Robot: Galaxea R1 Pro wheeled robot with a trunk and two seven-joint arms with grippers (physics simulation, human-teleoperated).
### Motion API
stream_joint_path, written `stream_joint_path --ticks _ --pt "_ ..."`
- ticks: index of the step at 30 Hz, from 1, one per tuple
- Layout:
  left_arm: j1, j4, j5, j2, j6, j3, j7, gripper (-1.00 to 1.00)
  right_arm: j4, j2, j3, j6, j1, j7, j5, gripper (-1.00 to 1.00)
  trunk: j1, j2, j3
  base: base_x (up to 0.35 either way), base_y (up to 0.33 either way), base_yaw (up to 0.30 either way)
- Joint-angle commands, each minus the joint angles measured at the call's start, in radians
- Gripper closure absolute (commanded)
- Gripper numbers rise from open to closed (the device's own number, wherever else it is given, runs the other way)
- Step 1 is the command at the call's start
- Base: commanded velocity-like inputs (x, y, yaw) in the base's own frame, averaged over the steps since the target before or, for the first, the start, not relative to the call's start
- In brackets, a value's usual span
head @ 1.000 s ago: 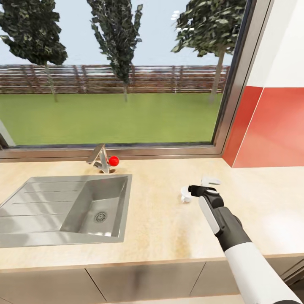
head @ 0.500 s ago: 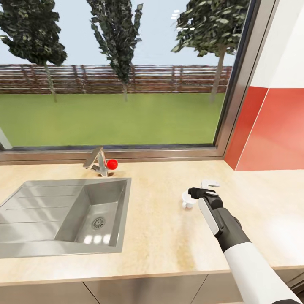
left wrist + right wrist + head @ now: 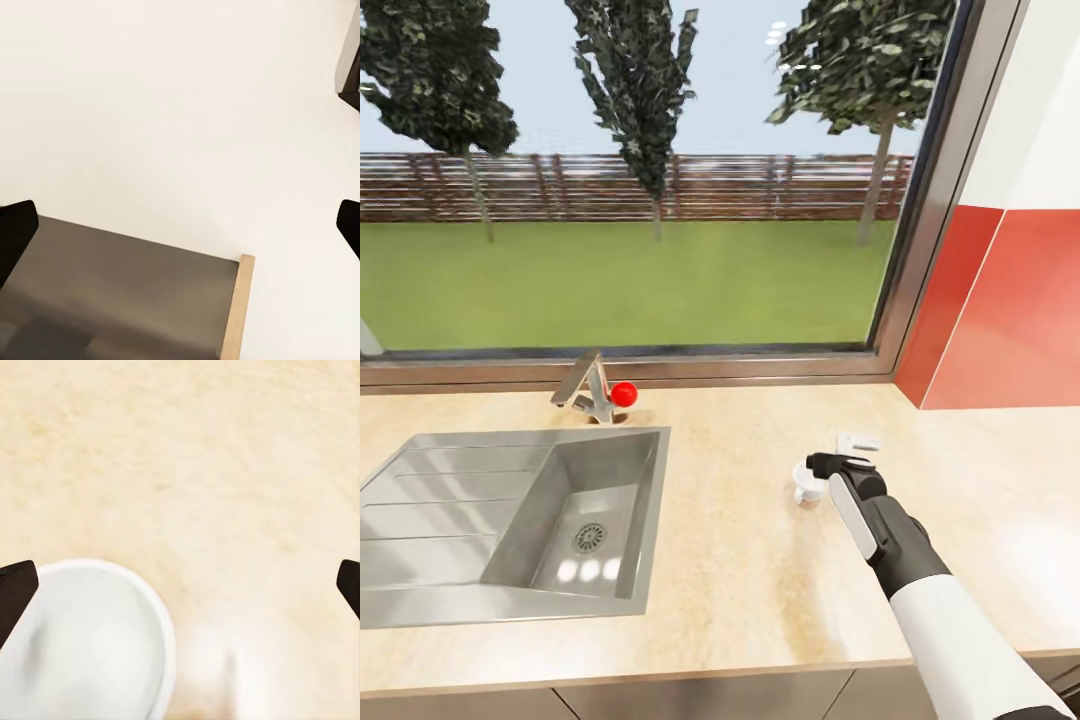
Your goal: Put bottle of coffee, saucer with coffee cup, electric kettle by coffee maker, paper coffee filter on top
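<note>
Right claw hung spread over the counter, white coffee cup just off its 8 o'clock side, not between the fingers.

The scene is viewed by the head camera from above and in front of the kitchen countertop, facing forward and down towards a window, with the sink at the left and the right arm reaching in from the lower right. The same countertop is seen from very near by the right wrist camera, pointed straight down along the fingers, with the white cup shared with the head view. From the left wrist camera a pale floor and a grey cabinet face are looked at between the dark fingertips, apart from the region covered by the other two views.
</note>
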Motion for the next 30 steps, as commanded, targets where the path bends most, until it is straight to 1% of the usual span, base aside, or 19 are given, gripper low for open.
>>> stream_joint_path --ticks 1,30 --pt "0.000 -0.002 -0.008 -0.001 0.004 0.006 0.000 -1.00 0.000 -0.001 0.002 0.003 -0.001 -0.009 -0.008 -1.00 0.001 -0.002 -0.002 0.009 0.000 0.000" --pt "0.000 -0.002 -0.009 0.001 0.003 0.007 0.000 -1.00 0.019 0.000 0.003 0.003 -0.001 -0.009 -0.008 -1.00 0.001 -0.002 -0.002 -0.012 0.000 0.000"
